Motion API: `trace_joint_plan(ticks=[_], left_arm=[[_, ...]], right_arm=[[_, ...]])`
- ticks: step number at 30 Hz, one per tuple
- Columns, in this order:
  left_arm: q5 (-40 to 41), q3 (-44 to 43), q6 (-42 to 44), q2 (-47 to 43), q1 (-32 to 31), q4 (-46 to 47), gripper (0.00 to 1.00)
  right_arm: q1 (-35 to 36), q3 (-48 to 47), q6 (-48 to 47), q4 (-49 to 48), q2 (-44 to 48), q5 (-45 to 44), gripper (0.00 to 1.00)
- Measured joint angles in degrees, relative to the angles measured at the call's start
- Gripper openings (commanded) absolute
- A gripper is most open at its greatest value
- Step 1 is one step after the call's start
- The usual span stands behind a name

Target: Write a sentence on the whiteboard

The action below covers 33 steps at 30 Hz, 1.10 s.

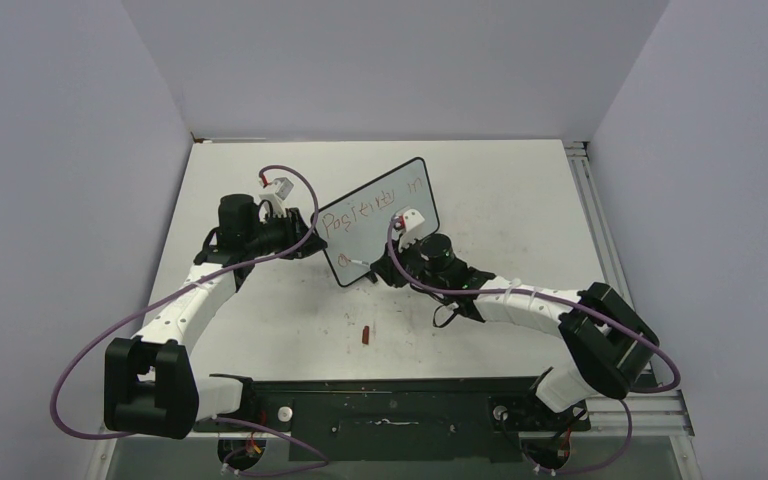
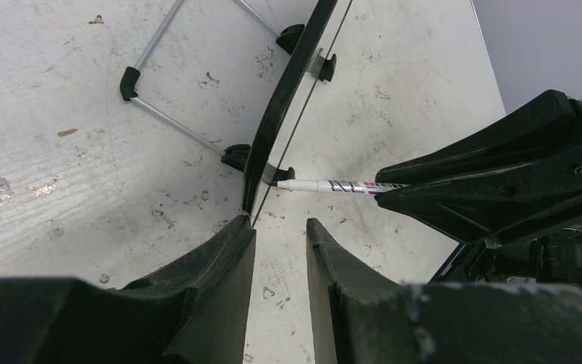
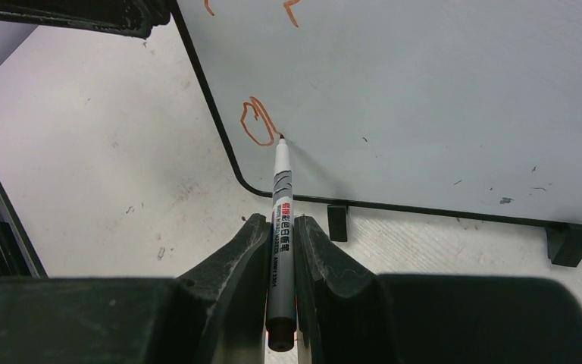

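Observation:
The whiteboard [image 1: 385, 235] stands tilted mid-table on little black feet [image 3: 337, 221]. The sentence [image 1: 375, 205] is one slanted reddish line, with a single looped letter [image 3: 258, 121] near the lower left corner. My right gripper [image 3: 280, 220] is shut on a grey marker [image 3: 282, 193] whose tip touches the board face [image 3: 424, 98] beside that loop. My left gripper [image 2: 280, 224] is at the board's left edge [image 2: 284, 98]. Its jaws stand apart with only table between them, and the left fingertip [image 2: 241, 227] meets the frame. The marker [image 2: 333, 186] also shows there.
A small red cap [image 1: 364, 334] lies on the smudged tabletop in front of the board. A wire stand [image 2: 174, 125] props the board from behind. An aluminium rail [image 1: 592, 215] runs along the table's right edge, and walls close in on three sides.

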State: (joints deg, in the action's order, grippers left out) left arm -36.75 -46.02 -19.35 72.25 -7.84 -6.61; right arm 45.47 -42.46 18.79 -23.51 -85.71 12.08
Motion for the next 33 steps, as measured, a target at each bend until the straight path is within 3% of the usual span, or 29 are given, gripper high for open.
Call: trace_joint_plan(ticks=[7,14,22,33], left_arm=[[0.44,0.0,0.04,-0.09,0.04,-0.02,0.36],[2.64,0.02,-0.02,-1.49,0.96,0.13,0.51],[1.66,0.0,-1.31,0.98,1.18,2.64,0.5],[-0.22,0.0,-1.57,2.91,1.18,4.44,0.37]], right_arm=[[0.0,0.52,0.02,0.28,0.35,-1.14,0.05],[0.0,0.94,0.0,0.5,1.9,-3.37,0.05],[0.0,0.96,0.46,-0.13,6.38,-3.52,0.05],[-0.07,1.68,1.38,-1.42,6.49,-3.52,0.05]])
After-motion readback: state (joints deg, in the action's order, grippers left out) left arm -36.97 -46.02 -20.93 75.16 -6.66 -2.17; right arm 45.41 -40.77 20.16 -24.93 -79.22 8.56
